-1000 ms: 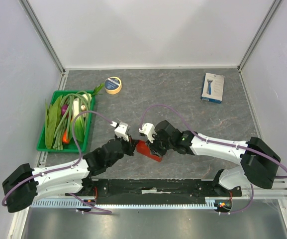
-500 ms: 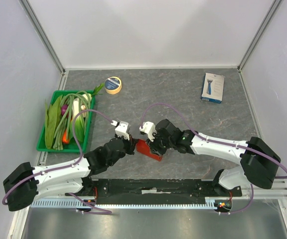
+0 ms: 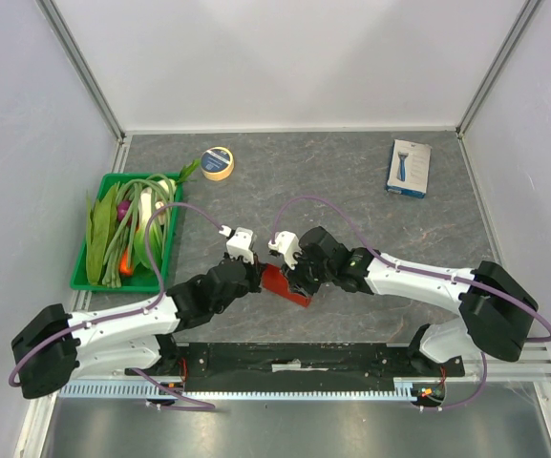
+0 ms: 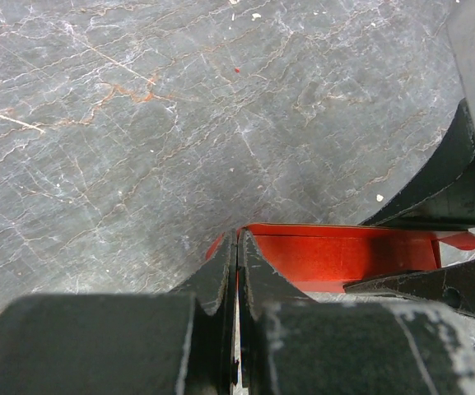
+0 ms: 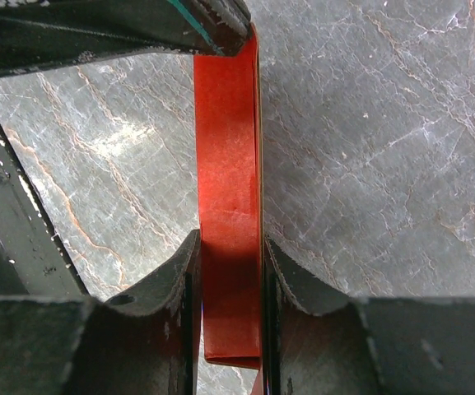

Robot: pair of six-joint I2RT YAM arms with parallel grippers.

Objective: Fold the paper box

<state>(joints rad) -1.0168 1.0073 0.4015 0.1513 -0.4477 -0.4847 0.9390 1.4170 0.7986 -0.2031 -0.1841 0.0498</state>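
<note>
Paper box [image 3: 285, 287] sat on the desk [image 3: 351, 191] near its front edge, between the two arms; both were equally close. Right gripper [image 5: 229, 247] had its fingers [image 5: 175, 271] clamped on either side of the box's narrow red wall; that wall's long axis ran straight away from them towards the left gripper [image 4: 237, 247] at the far end. Left fingers were pressed fully together, apparently nipping the thin card edge at that end; judged: any fold would hinge along the line between the two grips.
</note>
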